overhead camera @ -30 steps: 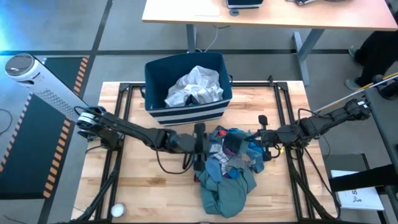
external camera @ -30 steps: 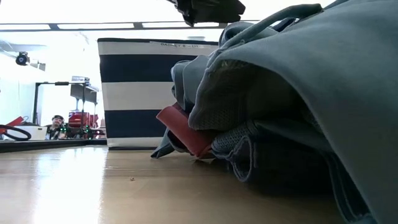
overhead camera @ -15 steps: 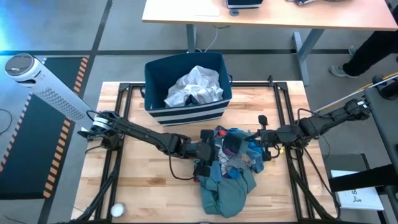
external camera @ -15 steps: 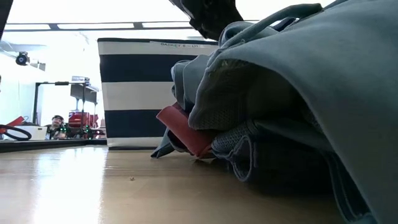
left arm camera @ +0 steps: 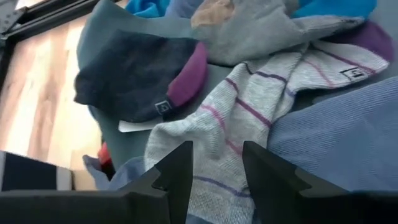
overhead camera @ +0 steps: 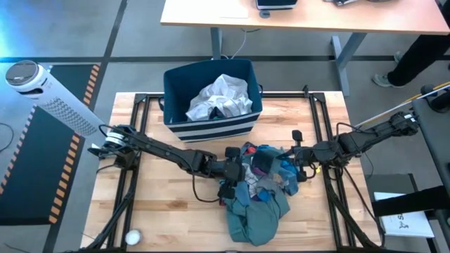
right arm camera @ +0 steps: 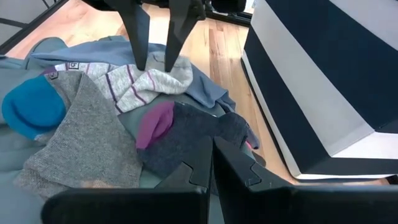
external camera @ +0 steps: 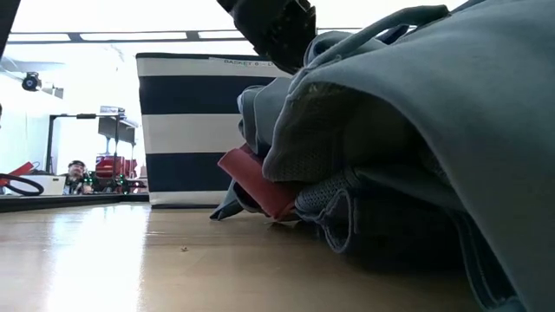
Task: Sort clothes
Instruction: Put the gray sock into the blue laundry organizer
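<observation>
The clothes lie heaped at the middle of the surface, toward its front edge, with a white garment already in the striped bin at the back edge. The left gripper, fingers apart, hangs just above a grey striped sock: the picking step. Next, probably, it must lower and close on the sock alone. The right gripper, fingers together, waits beside the heap.

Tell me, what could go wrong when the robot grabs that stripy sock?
The left gripper is open over the grey striped sock. That sock overlaps the blue cloth, so both might lift together. The dark sock with the purple toe lies close by on the same pile and could get dragged along.
</observation>
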